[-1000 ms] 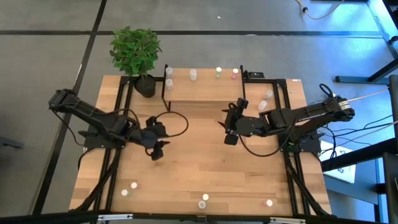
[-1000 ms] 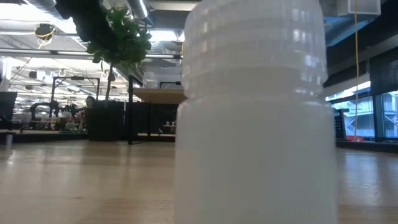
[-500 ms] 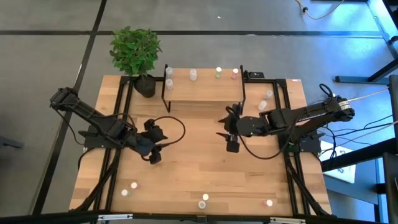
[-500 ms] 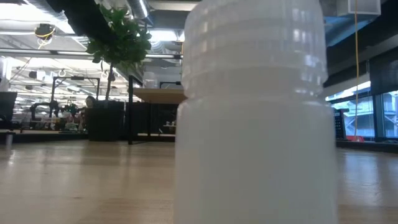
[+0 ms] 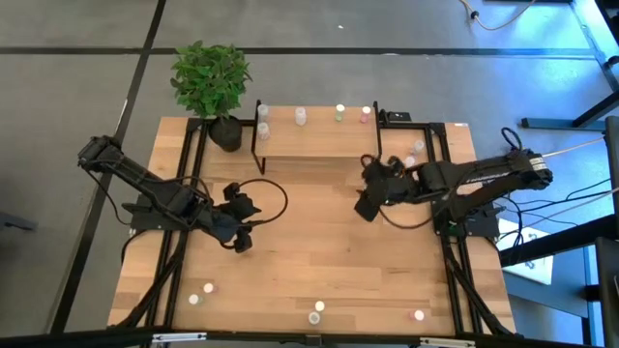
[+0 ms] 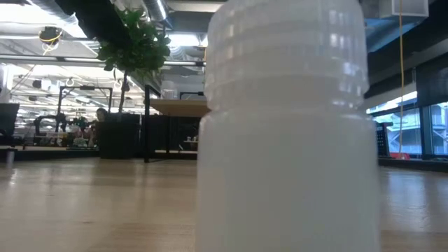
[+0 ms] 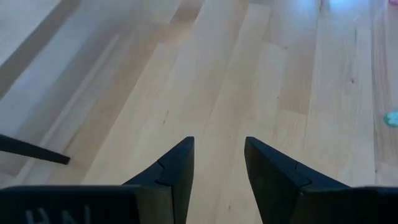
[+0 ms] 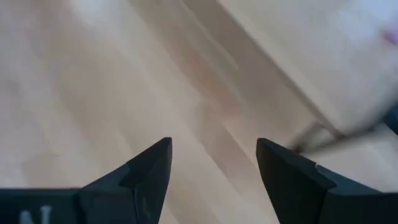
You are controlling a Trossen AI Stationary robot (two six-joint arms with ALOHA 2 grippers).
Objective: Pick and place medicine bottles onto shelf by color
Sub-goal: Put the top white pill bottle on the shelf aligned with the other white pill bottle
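Note:
Several tiny whitish bottles stand on the light-wood shelf at the table's far edge, among them one with a green body and one with a pink body. More bottles stand along the near edge and at the far right. One whitish bottle fills the low view. My left gripper is open and empty over the table's left middle; its wrist view shows bare wood below. My right gripper is open and empty just in front of the shelf's right end, as its wrist view also shows.
A potted green plant stands at the shelf's far left corner. A black cable loops over the table beside my left gripper. Black frame rails run along the table's right side. Bare wood lies between the grippers and the near bottles.
My right gripper first went a little toward the near edge, then swung back toward the far right, ending close to the shelf's right end and turned about. It has stayed open. My left gripper has stayed nearly in place.

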